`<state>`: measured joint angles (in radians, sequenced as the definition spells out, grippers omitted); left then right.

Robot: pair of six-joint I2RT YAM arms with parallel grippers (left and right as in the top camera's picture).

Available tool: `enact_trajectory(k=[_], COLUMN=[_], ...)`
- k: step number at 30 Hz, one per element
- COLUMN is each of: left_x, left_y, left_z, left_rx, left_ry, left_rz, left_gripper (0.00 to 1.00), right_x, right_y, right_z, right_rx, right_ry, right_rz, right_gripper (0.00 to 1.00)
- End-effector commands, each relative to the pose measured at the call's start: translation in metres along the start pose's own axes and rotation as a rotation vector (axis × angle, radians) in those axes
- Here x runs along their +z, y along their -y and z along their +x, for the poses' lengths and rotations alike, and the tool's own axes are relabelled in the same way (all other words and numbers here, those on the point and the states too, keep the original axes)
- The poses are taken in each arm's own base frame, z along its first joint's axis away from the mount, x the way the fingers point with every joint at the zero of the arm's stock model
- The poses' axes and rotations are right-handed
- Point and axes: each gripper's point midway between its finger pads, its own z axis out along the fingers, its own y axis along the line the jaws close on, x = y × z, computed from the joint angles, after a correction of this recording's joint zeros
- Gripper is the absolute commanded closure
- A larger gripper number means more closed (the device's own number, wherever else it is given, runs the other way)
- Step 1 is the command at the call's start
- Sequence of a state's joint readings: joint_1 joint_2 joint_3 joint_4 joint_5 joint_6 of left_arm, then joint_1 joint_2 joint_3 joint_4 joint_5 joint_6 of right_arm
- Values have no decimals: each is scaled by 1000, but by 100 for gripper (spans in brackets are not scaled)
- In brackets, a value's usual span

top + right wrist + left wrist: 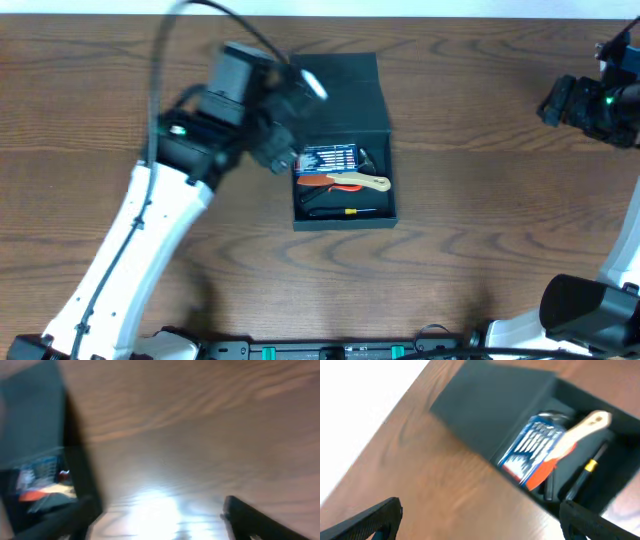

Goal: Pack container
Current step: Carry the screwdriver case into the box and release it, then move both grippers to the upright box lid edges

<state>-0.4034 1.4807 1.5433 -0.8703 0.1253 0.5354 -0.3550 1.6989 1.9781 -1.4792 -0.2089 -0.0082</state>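
Note:
The dark teal container [344, 224] lies mid-table with its flap lid [345, 95] folded back. Inside it are a blue case of bits [328, 158], a red tool with a wooden handle [348, 182] and a black screwdriver with a yellow band [345, 212]. My left gripper [290, 118] hovers at the container's left edge, blurred. In the left wrist view it [480, 527] is open over bare wood, with the container [490, 405] up and to the right. My right gripper [565, 100] is far off at the right. In its own view it [155, 525] stands open and holds nothing, with the container [35, 425] at the left.
The brown wooden table [480, 200] surrounds the container on all sides. The left arm's white link [140, 250] crosses the near left of the table. The right arm's base [590, 305] sits at the near right corner.

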Motion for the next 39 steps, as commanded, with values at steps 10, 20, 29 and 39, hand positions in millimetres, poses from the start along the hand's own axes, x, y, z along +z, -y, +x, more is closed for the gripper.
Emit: enact_trajectory(k=[10, 20, 29, 39], left_x=[84, 179, 220, 250], left_y=[-74, -65, -54, -57], left_z=[64, 106, 122, 103], left_rx=[-707, -857, -891, -885], left_ry=[-9, -89, -109, -25], left_rz=[301, 459, 509, 486], left_gripper=[40, 78, 88, 88], right_x=[126, 225, 277, 299], right_y=[-70, -124, -137, -160], right_z=[20, 36, 51, 52], right_rx=[-35, -151, -137, -105], right_ry=[-312, -412, -466, -463], right_rz=[-311, -354, -401, -579], right_gripper=[99, 98, 99, 97])
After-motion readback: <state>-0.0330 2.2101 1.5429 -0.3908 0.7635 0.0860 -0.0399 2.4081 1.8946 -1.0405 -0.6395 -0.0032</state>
